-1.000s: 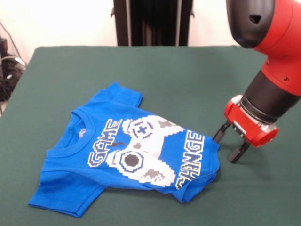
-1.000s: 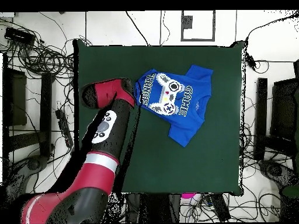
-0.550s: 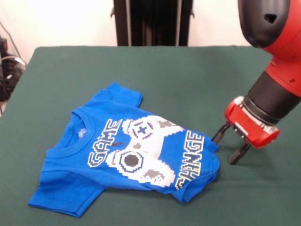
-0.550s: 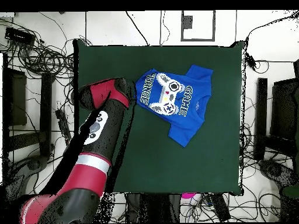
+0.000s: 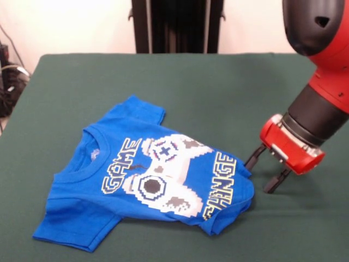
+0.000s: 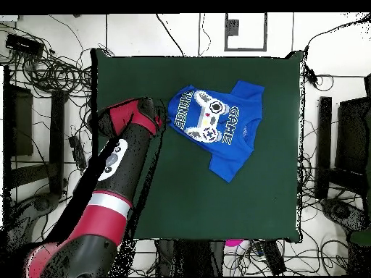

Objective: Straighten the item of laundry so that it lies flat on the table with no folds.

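Note:
The item of laundry (image 5: 147, 180) is a bright blue T-shirt with a white game-controller print and "GAME" lettering; it lies print-up on the green table (image 5: 207, 87). Its bottom hem at the right is folded under, and the near sleeve at the lower left is creased. My gripper (image 5: 263, 173) hangs just right of the shirt's hem edge, close to the tabletop, open with nothing between its two black fingers. From overhead, the shirt (image 6: 217, 127) lies in the table's upper middle, and the red gripper head (image 6: 141, 116) sits just left of it.
The arm (image 6: 116, 174) stretches across the left part of the table (image 6: 217, 210) in the overhead view. Cables and dark equipment ring the table on all sides. The robot's black pedestal (image 5: 177, 24) rises behind the far edge.
The arm has swung a little to the right in the front view; the gripper stays open by the shirt's hem. The shirt has not moved, except for its hem corner by the gripper, pushed in slightly.

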